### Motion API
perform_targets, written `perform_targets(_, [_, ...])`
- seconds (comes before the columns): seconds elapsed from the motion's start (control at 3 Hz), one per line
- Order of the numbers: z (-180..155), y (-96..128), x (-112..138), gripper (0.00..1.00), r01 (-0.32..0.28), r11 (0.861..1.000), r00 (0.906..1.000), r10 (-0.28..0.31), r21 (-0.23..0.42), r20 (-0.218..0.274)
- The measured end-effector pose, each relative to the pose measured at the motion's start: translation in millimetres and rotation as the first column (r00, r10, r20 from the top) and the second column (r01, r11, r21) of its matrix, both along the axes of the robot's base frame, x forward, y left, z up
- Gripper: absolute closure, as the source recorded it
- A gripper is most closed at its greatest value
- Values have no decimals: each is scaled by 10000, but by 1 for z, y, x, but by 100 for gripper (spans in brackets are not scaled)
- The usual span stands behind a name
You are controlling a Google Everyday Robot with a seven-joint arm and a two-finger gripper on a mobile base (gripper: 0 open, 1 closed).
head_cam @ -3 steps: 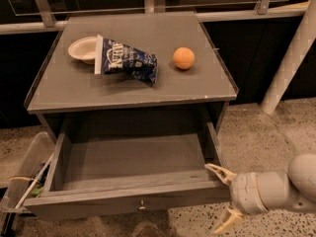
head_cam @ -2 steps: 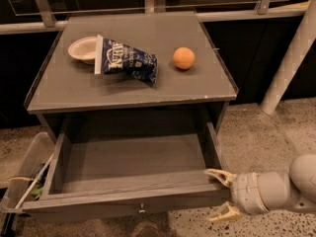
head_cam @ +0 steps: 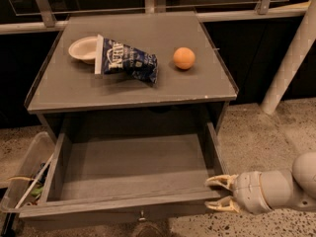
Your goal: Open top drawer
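The top drawer [head_cam: 133, 169] of the dark grey cabinet is pulled far out toward me, its inside bare. Its small round metal knob [head_cam: 141, 215] shows at the centre of the front, at the bottom of the view. My gripper [head_cam: 220, 192] is at the drawer's front right corner. Its pale fingers [head_cam: 220, 181] are spread apart, one by the top of the drawer front's right end and one lower, beside it. Nothing is held between them. The grey arm reaches in from the lower right.
On the cabinet top [head_cam: 197, 90] lie a white bowl [head_cam: 83, 49], a blue chip bag [head_cam: 126, 60] and an orange [head_cam: 183, 58]. A clear bin [head_cam: 22, 174] with rubbish stands left of the drawer. A white post [head_cam: 291, 58] leans at the right. The floor is speckled.
The gripper's lower finger has drawn up closer to the upper one, so the fingers are less spread. The drawer stays pulled out and the gripper stays at its corner.
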State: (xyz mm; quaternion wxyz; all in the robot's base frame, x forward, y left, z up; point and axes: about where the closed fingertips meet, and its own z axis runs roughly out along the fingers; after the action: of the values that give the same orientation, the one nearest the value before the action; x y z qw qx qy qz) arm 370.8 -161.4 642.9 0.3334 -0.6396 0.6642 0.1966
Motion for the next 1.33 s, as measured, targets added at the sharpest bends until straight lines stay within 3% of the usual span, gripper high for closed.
perform_targets(0.33, [2, 0, 0, 100, 0, 10000, 10000, 0, 0, 0])
perform_targets(0.67, [-2, -5, -17, 100, 16, 10000, 10000, -16, -8, -64])
perform_targets(1.0, [1, -5, -17, 100, 16, 10000, 10000, -16, -8, -64])
perform_targets(1.33, [-2, -8, -29, 82, 47, 10000, 9999, -47, 4, -96])
